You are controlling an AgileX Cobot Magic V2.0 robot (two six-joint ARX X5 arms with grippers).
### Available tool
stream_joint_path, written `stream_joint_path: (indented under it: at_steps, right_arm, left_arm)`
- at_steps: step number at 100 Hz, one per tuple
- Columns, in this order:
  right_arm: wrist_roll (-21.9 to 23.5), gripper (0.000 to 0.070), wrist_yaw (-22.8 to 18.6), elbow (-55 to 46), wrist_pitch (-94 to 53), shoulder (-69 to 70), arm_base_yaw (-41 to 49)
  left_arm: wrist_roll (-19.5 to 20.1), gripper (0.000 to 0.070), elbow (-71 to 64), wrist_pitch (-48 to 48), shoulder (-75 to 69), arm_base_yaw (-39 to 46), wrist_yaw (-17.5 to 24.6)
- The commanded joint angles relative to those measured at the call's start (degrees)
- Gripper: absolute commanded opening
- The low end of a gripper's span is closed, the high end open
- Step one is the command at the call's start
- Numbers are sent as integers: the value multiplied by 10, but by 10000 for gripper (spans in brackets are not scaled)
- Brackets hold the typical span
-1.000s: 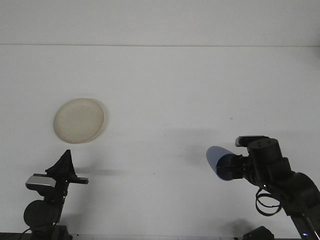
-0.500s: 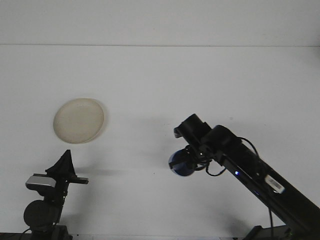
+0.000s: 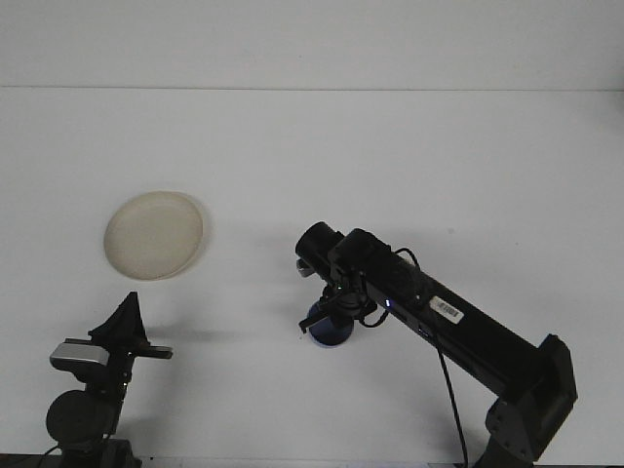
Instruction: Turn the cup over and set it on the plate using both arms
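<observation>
A plain white worktop (image 3: 390, 156) carries a round, shallow cream plate (image 3: 154, 234) at the left, with nothing in it. The right tool (image 3: 327, 317) points down mid-worktop, clamped on a blue cup (image 3: 330, 331), well apart from the plate. The left tool (image 3: 125, 317) sits near the front-left edge, its black fingers closed together.

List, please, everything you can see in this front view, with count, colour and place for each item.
plate: one, cream, empty, on the table at centre-left.
cup: one, blue, under the right gripper, near the table's middle, right of the plate.
table: one, white, filling the view.
right arm: one, black, stretched from the lower right toward the middle.
right gripper: one, black, pointing down at the cup.
left gripper: one, black, at lower left, holding nothing, below the plate in the picture.
</observation>
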Motion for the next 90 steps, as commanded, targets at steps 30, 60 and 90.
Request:
stream_joint_path:
  at_steps: [30, 60, 90]
  right_arm:
    - [-17, 0, -11, 12, 20, 30, 5]
    - [-16, 270, -12, 13, 19, 36, 4]
    - [-28, 359, -10, 53, -38, 31, -16]
  left_arm:
    - [2, 11, -11, 6, -1, 0, -3]
    - [2, 11, -11, 5, 0, 0, -3]
    - [2, 11, -11, 6, -1, 0, -3]
